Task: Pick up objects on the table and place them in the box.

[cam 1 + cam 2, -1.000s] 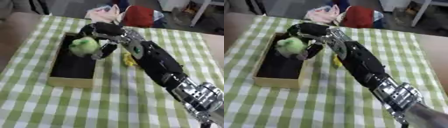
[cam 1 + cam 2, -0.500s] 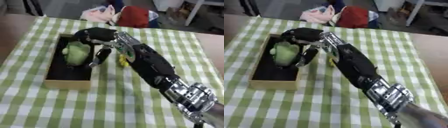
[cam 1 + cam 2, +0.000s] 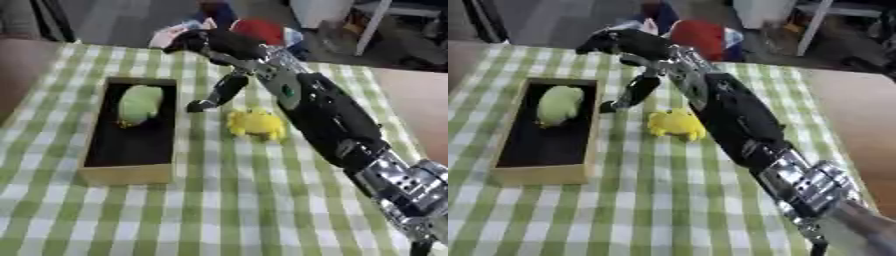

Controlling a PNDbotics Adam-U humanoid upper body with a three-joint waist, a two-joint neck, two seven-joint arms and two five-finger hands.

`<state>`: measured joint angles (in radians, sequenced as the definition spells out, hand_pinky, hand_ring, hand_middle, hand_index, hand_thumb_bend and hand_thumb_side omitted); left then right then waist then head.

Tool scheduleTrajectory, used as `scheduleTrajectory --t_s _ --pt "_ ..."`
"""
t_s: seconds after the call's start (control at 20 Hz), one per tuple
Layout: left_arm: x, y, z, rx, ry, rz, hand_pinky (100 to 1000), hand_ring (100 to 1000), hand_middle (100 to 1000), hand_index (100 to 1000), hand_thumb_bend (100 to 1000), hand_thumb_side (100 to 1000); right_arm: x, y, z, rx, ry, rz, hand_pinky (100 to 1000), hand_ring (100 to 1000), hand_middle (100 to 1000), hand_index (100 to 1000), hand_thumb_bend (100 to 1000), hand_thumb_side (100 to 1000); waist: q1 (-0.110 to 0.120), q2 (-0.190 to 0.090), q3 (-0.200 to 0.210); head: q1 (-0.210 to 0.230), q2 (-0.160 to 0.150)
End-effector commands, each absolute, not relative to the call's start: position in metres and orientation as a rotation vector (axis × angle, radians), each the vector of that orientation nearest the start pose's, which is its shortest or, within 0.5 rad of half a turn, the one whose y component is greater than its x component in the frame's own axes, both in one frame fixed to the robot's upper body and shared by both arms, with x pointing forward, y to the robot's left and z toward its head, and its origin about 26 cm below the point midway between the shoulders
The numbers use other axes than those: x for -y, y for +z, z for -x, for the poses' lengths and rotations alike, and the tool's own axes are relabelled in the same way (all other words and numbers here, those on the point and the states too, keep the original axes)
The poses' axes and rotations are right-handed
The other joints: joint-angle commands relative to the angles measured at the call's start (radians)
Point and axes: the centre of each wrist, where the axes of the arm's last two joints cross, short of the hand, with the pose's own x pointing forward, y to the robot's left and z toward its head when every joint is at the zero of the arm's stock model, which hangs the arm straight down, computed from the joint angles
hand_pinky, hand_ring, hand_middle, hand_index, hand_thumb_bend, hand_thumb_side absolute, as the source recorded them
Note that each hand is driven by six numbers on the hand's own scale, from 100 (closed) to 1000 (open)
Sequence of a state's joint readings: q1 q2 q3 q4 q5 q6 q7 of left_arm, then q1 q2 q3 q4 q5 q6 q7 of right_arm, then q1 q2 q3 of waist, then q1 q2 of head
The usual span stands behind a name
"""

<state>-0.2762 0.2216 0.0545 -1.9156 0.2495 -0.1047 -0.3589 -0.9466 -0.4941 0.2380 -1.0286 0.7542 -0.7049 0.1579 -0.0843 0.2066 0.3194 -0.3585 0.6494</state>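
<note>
A pale green soft object [image 3: 140,103] lies in the far end of the wooden box [image 3: 127,175], which has a black inside. A yellow soft toy [image 3: 256,124] rests on the checked cloth just right of the box. My right hand [image 3: 214,45] hangs open above the cloth beyond the box's far right corner, holding nothing. Its thumb [image 3: 217,93] points down toward the cloth between box and toy. The right arm stretches from the lower right across the table. My left hand shows in neither view.
A green and white checked cloth [image 3: 262,210] covers the table. Red and pale objects [image 3: 697,37] sit past the far edge. A white frame leg [image 3: 372,25] stands at the back right, on dark grey floor.
The green object left my right hand and now lies in the box. The hand opened and rose away toward the far right; the camera also shifted.
</note>
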Motion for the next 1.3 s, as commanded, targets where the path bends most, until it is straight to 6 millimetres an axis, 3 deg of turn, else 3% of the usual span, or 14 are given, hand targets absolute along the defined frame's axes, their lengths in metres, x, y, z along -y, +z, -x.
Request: scheduleTrajectory --t_s 0.05,0.35,0.4,0.45,1.2,1.3 --pt "-0.271 0.175 -0.309 2.259 -0.504 0.286 773 679 653 713 100 881 0.287 0.234 -0.465 -2.527 -2.217 -0.94 719 910 798 920 575 553 0.012 -0.02 -0.014 0.009 0.0" --pt "-0.272 0.173 -0.309 2.256 -0.5 0.277 772 680 653 713 100 882 0.306 0.214 -0.461 -2.484 -2.368 -0.996 716 904 762 888 574 597 0.022 -0.019 -0.05 0.017 0.002" --pt "-0.272 0.173 -0.309 2.256 -0.5 0.276 772 680 653 713 100 882 0.308 0.211 -0.461 -2.475 -2.385 -1.007 716 903 759 886 662 465 0.023 -0.019 -0.053 0.017 0.002" --pt "-0.272 0.173 -0.309 2.256 -0.499 0.275 772 680 653 713 100 882 0.31 0.207 -0.461 -2.463 -2.409 -1.021 716 900 756 880 573 613 0.024 -0.019 -0.056 0.018 0.002" --pt "-0.271 0.17 -0.308 2.259 -0.499 0.273 772 682 653 713 100 882 0.348 0.153 -0.463 -2.342 -2.593 -1.316 704 876 706 837 560 647 0.04 -0.012 -0.063 0.018 -0.005" --pt "-0.271 0.169 -0.308 2.258 -0.499 0.273 772 682 653 713 100 883 0.35 0.149 -0.463 -2.343 -2.585 -1.336 693 855 618 774 540 612 0.041 -0.011 -0.063 0.018 -0.005"
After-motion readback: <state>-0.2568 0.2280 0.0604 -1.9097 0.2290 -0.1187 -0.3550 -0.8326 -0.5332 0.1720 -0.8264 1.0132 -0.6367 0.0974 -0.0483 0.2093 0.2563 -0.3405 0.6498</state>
